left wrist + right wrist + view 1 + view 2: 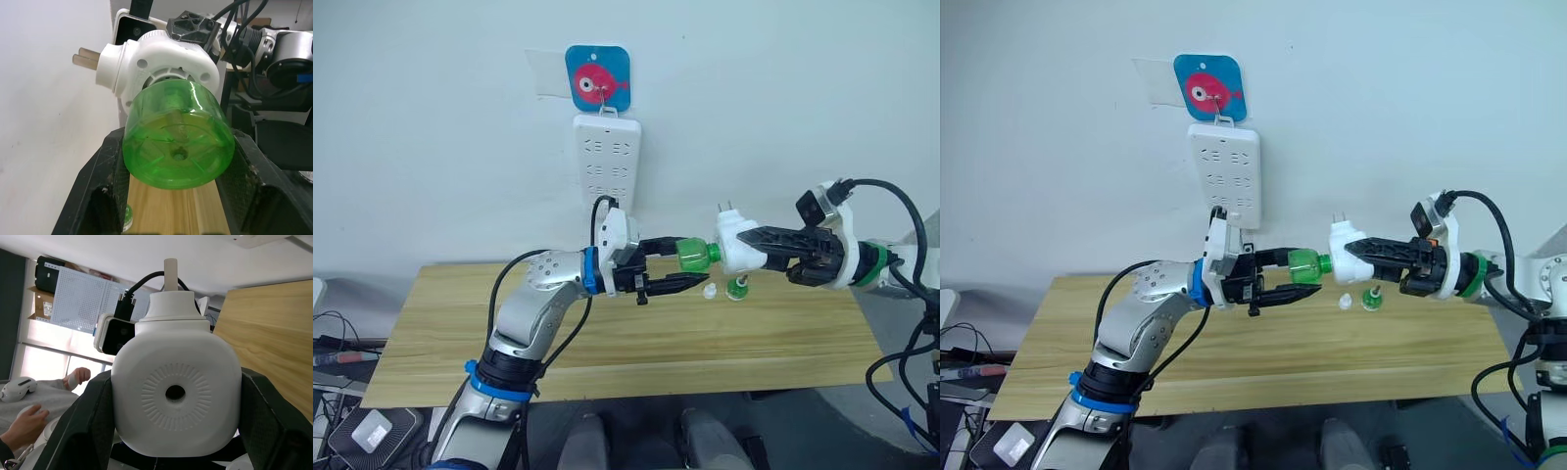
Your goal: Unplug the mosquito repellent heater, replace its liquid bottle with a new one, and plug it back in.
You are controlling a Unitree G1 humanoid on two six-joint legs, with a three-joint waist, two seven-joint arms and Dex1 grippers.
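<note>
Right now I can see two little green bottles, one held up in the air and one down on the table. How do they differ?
The held bottle lies sideways in the left gripper, its neck in the white heater that the right gripper clamps. The table bottle stands free on the wooden table, beside a small white cap. Both are translucent green.

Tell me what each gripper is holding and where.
Left gripper clamps the translucent green bottle by its body; right gripper grips the rounded white plastic heater by its sides.
</note>
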